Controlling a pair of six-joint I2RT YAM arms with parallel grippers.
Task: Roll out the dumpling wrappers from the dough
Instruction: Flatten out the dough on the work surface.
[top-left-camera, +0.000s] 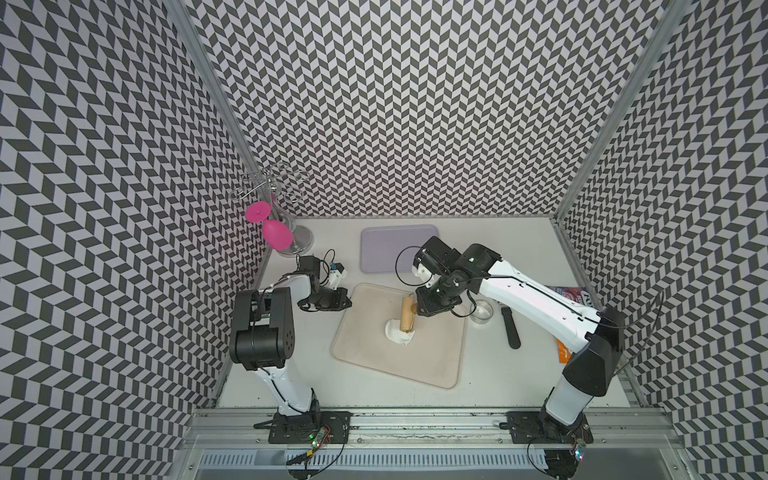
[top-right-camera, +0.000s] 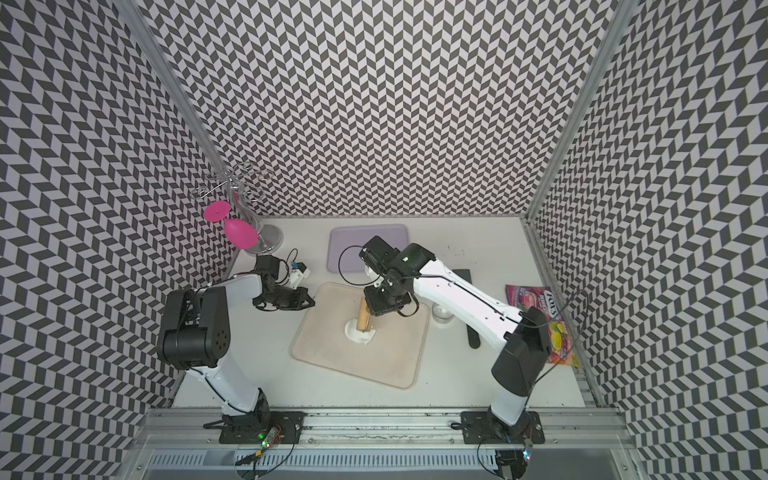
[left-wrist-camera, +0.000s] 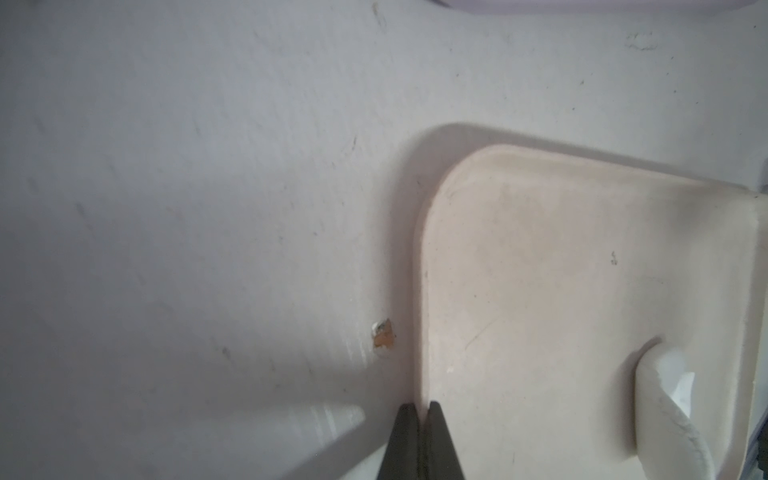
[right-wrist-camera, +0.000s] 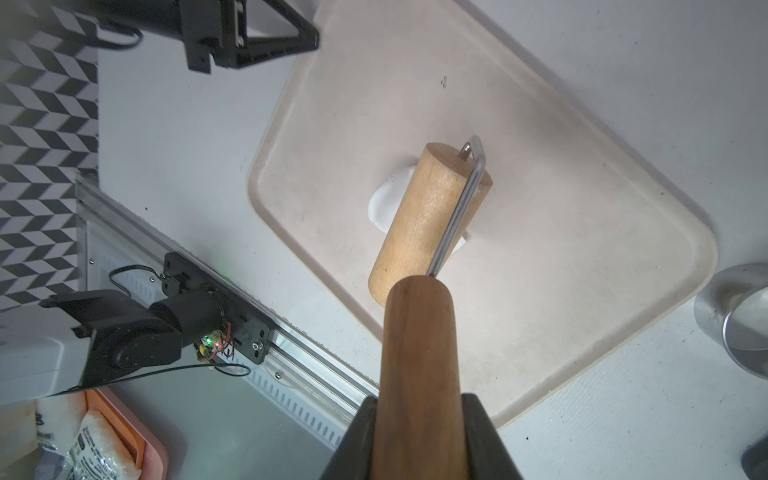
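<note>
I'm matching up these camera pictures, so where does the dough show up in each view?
Both top views: the dough sits mid-tray under the roller's near end.
Left wrist: pale lump at lower right.
Right wrist: centre, white edge showing beside the roller.
Shared landmark: the beige tray beneath it.

- The near half of the beige tray (top-left-camera: 395, 365) is bare; a gripper can come down there.
- The wooden roller (top-left-camera: 407, 316) sits on the dough (top-left-camera: 392, 333) in the tray's middle.
- The left gripper (top-left-camera: 349, 302) blocks the tray's far left corner.
- A metal ring (top-left-camera: 482, 311) and black tool (top-left-camera: 511, 329) stand right of it.
</note>
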